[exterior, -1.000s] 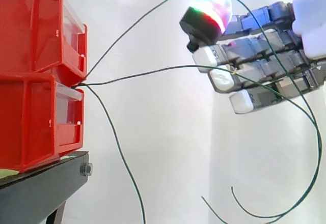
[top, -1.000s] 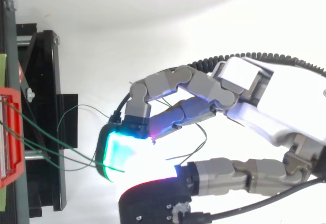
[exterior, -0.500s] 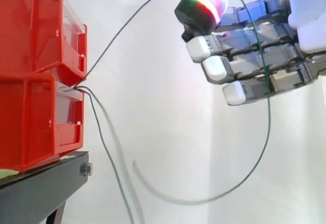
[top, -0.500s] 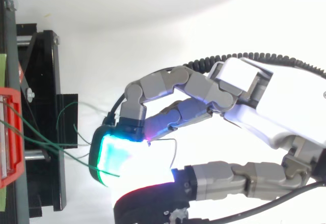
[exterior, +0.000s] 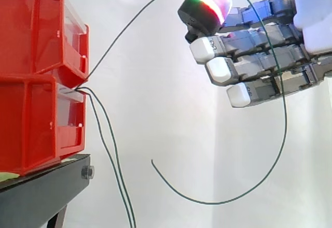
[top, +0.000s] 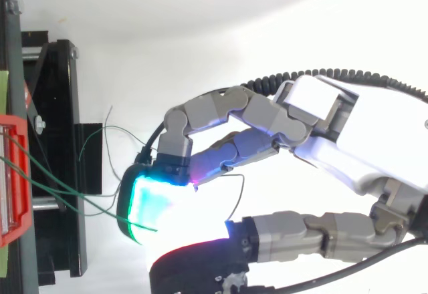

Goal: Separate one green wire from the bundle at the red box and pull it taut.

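Hand [exterior: 244,65], well apart from red box [exterior: 36,119]: grip cannot tell; green wire [exterior: 212,203] lies across it, free end loops below. Other wires [exterior: 116,172] hang at box. Separation seems done, wire slack; next needs firm hold, pull away from box.

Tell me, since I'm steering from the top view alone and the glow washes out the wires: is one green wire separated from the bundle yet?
Observer: Yes. In the side view one green wire climbs from between the stacked red bins and arcs over the robot hand.
Operator: And the rest?
Observer: The other green wires, two of them, hang down from the same spot, past the black stand.
Operator: Is the lifted one taut?
Observer: No. It bows, and past the robot hand it loops down to a free end in the air.
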### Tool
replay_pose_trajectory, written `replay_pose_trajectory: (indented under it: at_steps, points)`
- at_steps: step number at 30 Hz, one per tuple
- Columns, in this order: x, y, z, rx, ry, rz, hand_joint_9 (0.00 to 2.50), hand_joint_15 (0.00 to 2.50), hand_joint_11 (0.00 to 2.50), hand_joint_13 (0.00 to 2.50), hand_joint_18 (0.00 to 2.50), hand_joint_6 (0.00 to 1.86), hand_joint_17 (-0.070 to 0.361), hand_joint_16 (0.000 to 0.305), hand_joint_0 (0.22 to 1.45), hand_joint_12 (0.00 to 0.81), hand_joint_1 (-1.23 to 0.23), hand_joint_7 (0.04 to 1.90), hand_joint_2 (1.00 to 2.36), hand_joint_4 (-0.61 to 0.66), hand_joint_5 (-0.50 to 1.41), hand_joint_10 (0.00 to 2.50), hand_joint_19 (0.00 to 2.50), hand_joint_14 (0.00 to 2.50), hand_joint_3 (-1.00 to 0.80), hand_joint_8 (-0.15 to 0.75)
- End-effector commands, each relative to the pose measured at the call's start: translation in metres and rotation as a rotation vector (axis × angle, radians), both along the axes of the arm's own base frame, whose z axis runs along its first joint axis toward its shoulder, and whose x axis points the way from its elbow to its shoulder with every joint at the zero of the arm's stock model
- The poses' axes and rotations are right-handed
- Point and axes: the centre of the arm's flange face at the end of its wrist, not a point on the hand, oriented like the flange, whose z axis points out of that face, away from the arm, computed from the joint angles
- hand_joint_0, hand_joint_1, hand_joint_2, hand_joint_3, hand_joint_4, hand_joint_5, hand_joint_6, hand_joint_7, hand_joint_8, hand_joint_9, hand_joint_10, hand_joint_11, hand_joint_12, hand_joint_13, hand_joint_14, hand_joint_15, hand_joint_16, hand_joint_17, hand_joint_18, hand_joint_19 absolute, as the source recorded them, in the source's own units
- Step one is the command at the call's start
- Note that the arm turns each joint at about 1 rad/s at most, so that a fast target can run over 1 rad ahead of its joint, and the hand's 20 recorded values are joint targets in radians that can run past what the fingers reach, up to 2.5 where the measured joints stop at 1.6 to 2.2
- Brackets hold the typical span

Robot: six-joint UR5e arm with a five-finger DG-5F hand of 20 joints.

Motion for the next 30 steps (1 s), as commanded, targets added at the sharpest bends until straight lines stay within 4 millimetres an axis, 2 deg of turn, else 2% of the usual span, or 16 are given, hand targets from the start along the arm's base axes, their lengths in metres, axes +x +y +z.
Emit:
replay_pose_trajectory:
  at_steps: [1,30]
  points:
    - [-0.0002,0.0000,0.0009,0.000,-0.001,0.000,0.91,0.54,0.28,0.81,0.60,0.87,0.108,0.048,0.56,0.347,-0.76,1.05,1.01,-0.02,-0.07,0.01,0.52,0.02,-0.15,0.231]
    - [0.0000,0.0001,-0.0002,0.000,0.000,0.000,0.93,0.57,0.32,0.83,0.63,0.87,0.110,0.049,0.56,0.351,-0.77,1.05,1.01,-0.02,-0.07,0.01,0.55,0.02,-0.15,0.233]
